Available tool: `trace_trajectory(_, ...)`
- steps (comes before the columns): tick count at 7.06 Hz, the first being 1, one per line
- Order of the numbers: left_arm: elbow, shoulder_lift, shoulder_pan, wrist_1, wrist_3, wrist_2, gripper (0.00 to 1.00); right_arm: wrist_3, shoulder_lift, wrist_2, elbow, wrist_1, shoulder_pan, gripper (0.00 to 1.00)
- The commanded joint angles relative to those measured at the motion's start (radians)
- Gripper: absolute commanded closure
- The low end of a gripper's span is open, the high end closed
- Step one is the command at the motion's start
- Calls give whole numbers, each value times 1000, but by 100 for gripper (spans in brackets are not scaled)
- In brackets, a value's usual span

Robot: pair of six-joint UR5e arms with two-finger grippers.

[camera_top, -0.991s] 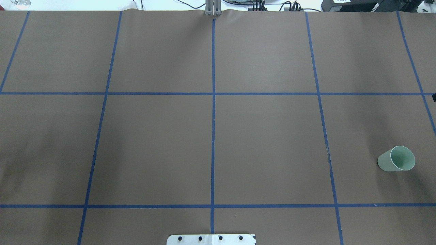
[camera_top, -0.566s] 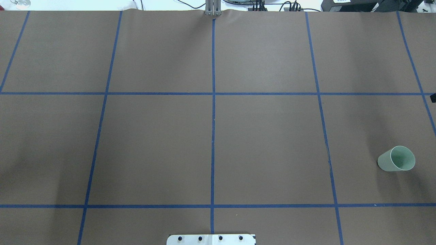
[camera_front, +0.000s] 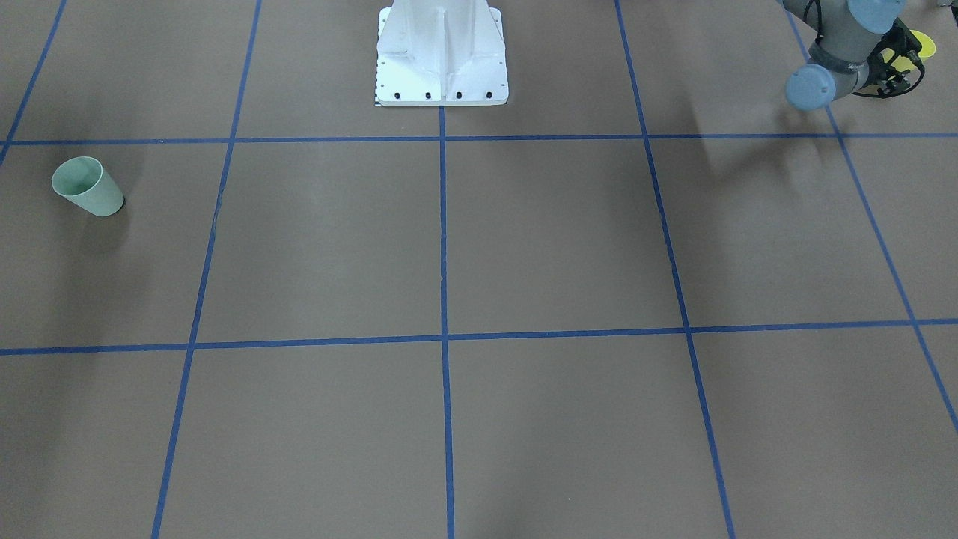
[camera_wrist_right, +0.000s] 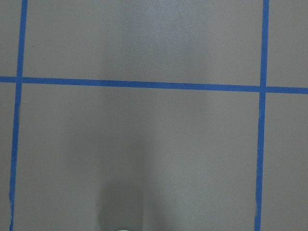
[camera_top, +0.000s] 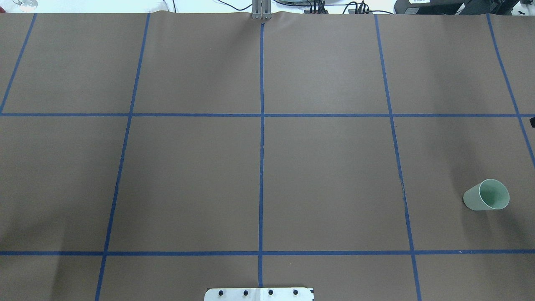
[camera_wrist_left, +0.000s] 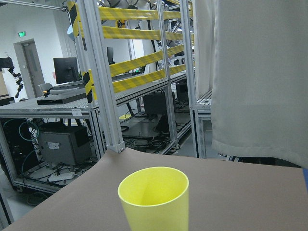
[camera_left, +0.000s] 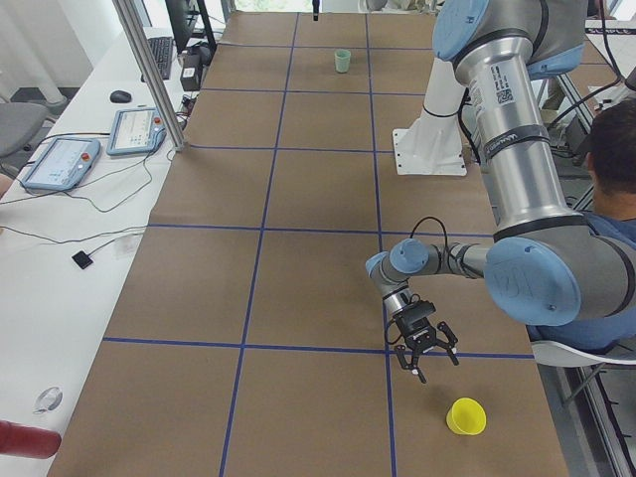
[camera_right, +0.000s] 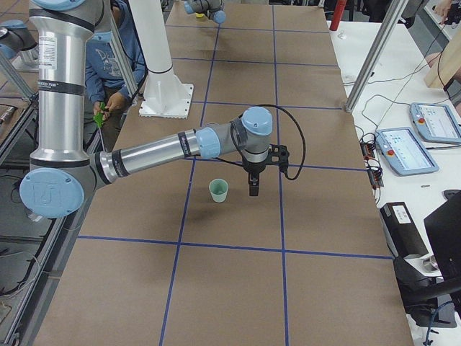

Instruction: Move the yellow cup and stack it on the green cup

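Exterior left: left fingers point(camera_left: 413, 366) spread, empty, near yellow cup point(camera_left: 465, 416); right fingers point(camera_right: 252, 186) beside green cup point(camera_right: 218, 190), opening indiscernible.

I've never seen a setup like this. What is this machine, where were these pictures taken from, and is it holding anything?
It is a robot: two jointed arms on one white base, each ending in a two-fingered claw. The pictures show one moment from above, from across the table, from each end, and from a small camera on each wrist. On the brown table with blue tape lines stand two cups, far apart: the green cup beside the right claw, the yellow cup near the left claw, whose wrist camera looks straight at it. Neither claw holds anything.
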Motion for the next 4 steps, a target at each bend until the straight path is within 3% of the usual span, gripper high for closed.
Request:
trace_trajectory(1,96,-1,57,-121,-51,-9,1,0,-1,0,1,0,-1,0)
trace_trajectory(4,139,1,83,-166,-88,-16,1,3,4,-14,8,0,-1,0)
